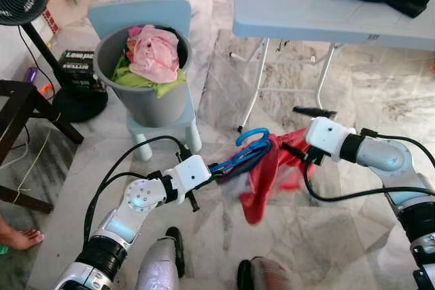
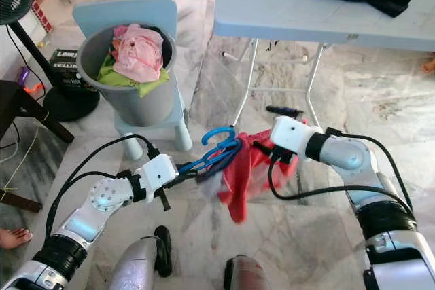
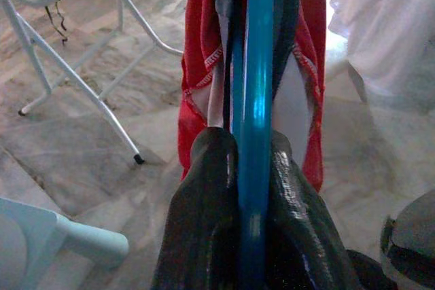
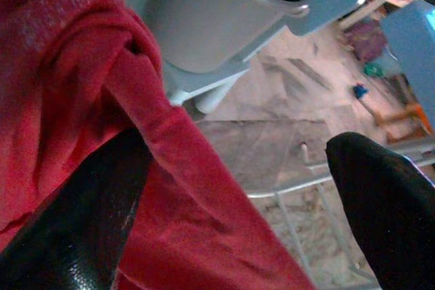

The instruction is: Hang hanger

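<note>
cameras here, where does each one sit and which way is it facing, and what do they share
Left eye view: on the head, looking down at both silver arms, the blue hanger with the red garment, and the grey bin.
Right eye view: same head, the same scene.
Left wrist view: along the left gripper, fingers shut on the hanger.
Right wrist view: along the right gripper, fingers apart, the garment over one.
Shared: the red garment shows in all four.

The hanger (image 3: 255, 100) is glossy blue plastic. The garment (image 1: 268, 171) on it is soft matt red cloth. The floor (image 1: 326, 229) looks like polished veined marble. At 11 o'clock, the bucket (image 1: 146, 103) is smooth grey plastic.
</note>
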Motion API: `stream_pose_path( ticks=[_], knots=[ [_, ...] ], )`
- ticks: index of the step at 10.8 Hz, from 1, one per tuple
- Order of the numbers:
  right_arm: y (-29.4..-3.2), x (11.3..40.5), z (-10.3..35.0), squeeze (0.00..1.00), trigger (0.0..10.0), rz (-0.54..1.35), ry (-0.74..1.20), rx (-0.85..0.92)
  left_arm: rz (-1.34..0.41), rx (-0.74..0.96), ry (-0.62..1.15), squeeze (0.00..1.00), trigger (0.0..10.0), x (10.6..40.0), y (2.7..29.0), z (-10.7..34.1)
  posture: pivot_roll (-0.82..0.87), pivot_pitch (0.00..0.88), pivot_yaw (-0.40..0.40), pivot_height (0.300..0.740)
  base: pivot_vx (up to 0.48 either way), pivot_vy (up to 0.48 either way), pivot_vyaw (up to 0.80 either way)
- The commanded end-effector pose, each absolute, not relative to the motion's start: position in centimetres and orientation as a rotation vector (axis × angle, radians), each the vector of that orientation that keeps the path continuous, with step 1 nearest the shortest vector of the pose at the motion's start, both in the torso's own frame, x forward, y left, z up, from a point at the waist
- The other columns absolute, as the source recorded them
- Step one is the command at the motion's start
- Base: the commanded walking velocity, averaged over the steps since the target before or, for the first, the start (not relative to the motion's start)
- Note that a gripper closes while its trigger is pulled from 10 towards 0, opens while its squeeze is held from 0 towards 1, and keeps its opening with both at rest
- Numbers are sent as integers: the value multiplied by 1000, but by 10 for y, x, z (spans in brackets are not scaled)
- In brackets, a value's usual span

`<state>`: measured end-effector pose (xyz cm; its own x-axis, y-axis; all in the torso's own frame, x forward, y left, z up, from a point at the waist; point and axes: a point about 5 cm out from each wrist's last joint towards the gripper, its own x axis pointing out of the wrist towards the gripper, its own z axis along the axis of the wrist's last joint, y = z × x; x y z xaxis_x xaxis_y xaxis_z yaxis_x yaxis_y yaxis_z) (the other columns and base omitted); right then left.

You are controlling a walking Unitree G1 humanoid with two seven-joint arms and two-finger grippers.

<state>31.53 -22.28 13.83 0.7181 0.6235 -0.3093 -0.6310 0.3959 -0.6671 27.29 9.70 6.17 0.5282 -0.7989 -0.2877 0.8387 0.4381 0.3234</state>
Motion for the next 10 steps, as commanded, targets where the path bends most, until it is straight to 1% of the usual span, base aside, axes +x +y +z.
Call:
stream_pose_path(
  ticks=[1, 3, 4, 5, 6, 7, 8, 9, 10],
  knots=[
    [-232, 317, 140, 1000, 10000, 752, 27, -846, -977, 427, 72, 0, 0, 280, 98, 68, -24, 202, -25, 740, 0, 0, 0],
    [-249, 309, 137, 1000, 10000, 764, 107, -845, -920, 385, 47, 0, 0, 287, 101, 76, -24, 206, -21, 740, 0, 0, 0],
    [-262, 309, 139, 1000, 10000, 719, 138, -857, -899, 357, 38, 0, 0, 291, 102, 81, -28, 206, -16, 740, 0, 0, 0],
    [-277, 312, 146, 1000, 10000, 627, 147, -863, -901, 354, 34, 0, 0, 292, 102, 83, -30, 207, -14, 740, 0, 0, 0],
    [-284, 310, 145, 1000, 10000, 592, 169, -870, -891, 345, 37, 0, 0, 292, 102, 83, -33, 209, -16, 740, 0, 0, 0],
    [-285, 309, 143, 1000, 10000, 583, 177, -864, -885, 344, 40, 0, 0, 293, 102, 82, -32, 209, -17, 740, 0, 0, 0],
    [-289, 307, 141, 1000, 10000, 561, 200, -829, -871, 340, 34, 0, 0, 293, 102, 83, -32, 210, -17, 740, 0, 0, 0],
    [-286, 301, 130, 1000, 10000, 612, 265, -755, -874, 320, 18, 0, 0, 294, 100, 87, -32, 210, -16, 740, 0, 0, 0],
    [-273, 278, 105, 1000, 10000, 820, 389, -673, -918, 296, -2, 0, 0, 293, 94, 93, -32, 208, -17, 740, 0, 0, 0]
  ],
)
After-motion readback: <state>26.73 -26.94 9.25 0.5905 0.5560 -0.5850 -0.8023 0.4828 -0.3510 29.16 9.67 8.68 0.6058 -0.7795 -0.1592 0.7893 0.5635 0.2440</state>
